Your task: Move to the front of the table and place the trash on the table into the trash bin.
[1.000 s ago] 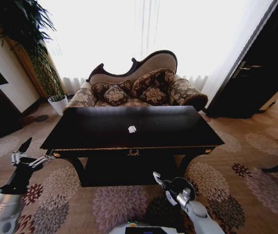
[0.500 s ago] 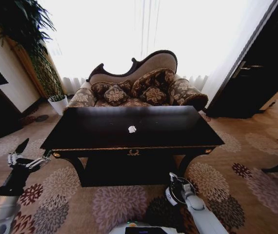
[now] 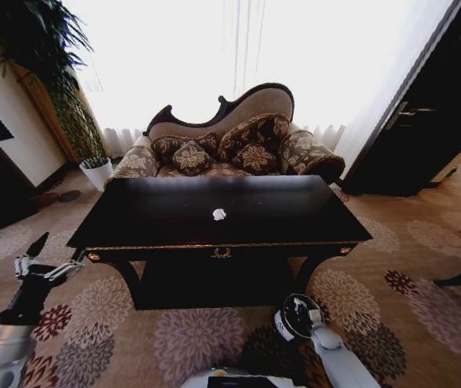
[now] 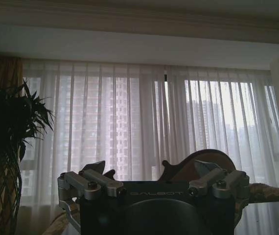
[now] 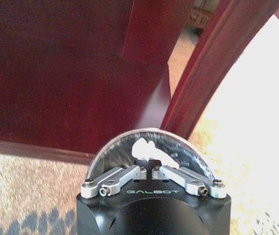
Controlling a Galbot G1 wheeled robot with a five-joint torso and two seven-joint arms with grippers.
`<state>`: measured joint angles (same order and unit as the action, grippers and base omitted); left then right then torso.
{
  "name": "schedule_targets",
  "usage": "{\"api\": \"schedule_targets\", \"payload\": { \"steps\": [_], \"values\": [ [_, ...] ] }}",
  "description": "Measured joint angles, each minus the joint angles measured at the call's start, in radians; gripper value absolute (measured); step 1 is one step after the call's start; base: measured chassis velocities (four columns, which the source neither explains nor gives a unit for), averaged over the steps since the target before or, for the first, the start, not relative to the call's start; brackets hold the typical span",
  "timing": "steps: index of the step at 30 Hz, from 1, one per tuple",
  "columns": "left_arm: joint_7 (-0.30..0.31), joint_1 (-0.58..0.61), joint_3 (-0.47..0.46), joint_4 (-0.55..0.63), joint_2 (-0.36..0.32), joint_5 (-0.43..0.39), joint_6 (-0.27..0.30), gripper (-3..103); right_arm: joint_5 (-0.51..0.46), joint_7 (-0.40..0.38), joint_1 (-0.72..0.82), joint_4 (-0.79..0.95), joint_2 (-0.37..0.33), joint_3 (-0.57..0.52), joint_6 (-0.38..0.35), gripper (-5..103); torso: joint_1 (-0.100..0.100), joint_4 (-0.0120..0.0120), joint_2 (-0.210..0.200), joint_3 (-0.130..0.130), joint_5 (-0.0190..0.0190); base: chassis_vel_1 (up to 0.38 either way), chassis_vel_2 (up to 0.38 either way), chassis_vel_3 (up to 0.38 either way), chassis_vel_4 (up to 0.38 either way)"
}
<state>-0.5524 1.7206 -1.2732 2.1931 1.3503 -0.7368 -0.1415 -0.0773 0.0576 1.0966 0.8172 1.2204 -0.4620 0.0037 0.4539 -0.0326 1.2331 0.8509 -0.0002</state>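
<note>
Flowered carpet spreads under a glossy black worktop with gold trim, and a patterned sofa stands behind it before bright curtained windows. A potted plant rises at the left, its white pot near the worktop's far left corner, and a dark door shows at the right. On the worktop lies one white paper wad, near the middle. In the head view the right hand hangs low in front of the worktop, over the round black bin on the carpet. The right wrist view adds what the head view cannot: the right hand has its fingers drawn together with a white wad pinched at their tips over the bin, with the worktop's dark front and a curved leg behind. The left hand is held up at the left, beside the worktop's near left corner, fingers spread wide and empty; the left wrist view shows these fingers against the curtains. Compared with a second ago, the right hand has moved rightward and lower over the bin, and the left hand has sunk slightly.
</note>
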Motion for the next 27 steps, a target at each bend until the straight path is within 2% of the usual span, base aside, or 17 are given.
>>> {"api": "schedule_targets", "payload": {
  "steps": [10,15,18,19,21,22,23,24,27],
  "values": [
    [-0.001,0.001,0.008,0.016,0.017,0.004,-0.001,100,-0.028,-0.001,-0.02,-0.04,-0.007,0.005,-0.005,0,0.0,0.0001,0.0,0.0,0.0,0.0,0.0,0.0,0.0],
    [-0.002,0.007,-0.002,0.024,0.017,-0.002,-0.002,100,-0.027,0.002,-0.024,-0.032,-0.007,0.006,-0.041,0,0.0,0.0,0.0,0.0,0.0001,0.0,0.0,0.0,0.0],
    [-0.002,0.012,-0.005,0.032,0.022,-0.004,-0.003,100,-0.026,0.006,-0.021,-0.026,-0.01,0.004,-0.045,16,0.0,0.0002,0.0,0.0,-0.0001,0.0,0.0,0.0,0.0],
    [-0.002,0.012,-0.005,0.032,0.022,-0.004,-0.003,100,-0.026,0.006,-0.021,-0.026,-0.01,0.004,-0.045,16,0.0,0.0002,0.0,0.0,-0.0001,0.0,0.0,0.0,0.0],
    [-0.002,0.014,-0.002,0.039,0.029,-0.003,-0.003,100,-0.031,0.017,-0.011,-0.017,-0.011,0.004,-0.045,27,0.0,0.0,0.0,0.0,-0.0001,0.0,0.0,0.0,0.0],
    [-0.002,0.014,-0.002,0.039,0.029,-0.003,-0.003,100,-0.031,0.017,-0.011,-0.017,-0.011,0.004,-0.045,27,0.0,0.0,0.0,0.0,-0.0001,0.0,0.0,0.0,0.0],
    [-0.002,0.016,-0.001,0.044,0.032,-0.003,-0.003,100,-0.036,0.024,-0.006,-0.01,-0.011,0.004,-0.045,32,0.0,0.0,0.0,0.0,0.0,0.0,0.0,0.0,0.0],
    [-0.003,0.017,-0.001,0.045,0.034,-0.002,-0.003,100,-0.038,0.026,-0.004,-0.007,-0.011,0.004,-0.045,32,0.0,0.0,0.0,0.0,0.0,0.0,0.0,0.0,0.0],
    [-0.003,0.02,0.0,0.047,0.038,0.0,-0.004,100,-0.041,0.031,0.001,0.003,-0.009,0.006,-0.044,42,0.0,0.0002,0.0,0.0,0.0,0.0,0.0,0.0,0.0]
  ]
}}
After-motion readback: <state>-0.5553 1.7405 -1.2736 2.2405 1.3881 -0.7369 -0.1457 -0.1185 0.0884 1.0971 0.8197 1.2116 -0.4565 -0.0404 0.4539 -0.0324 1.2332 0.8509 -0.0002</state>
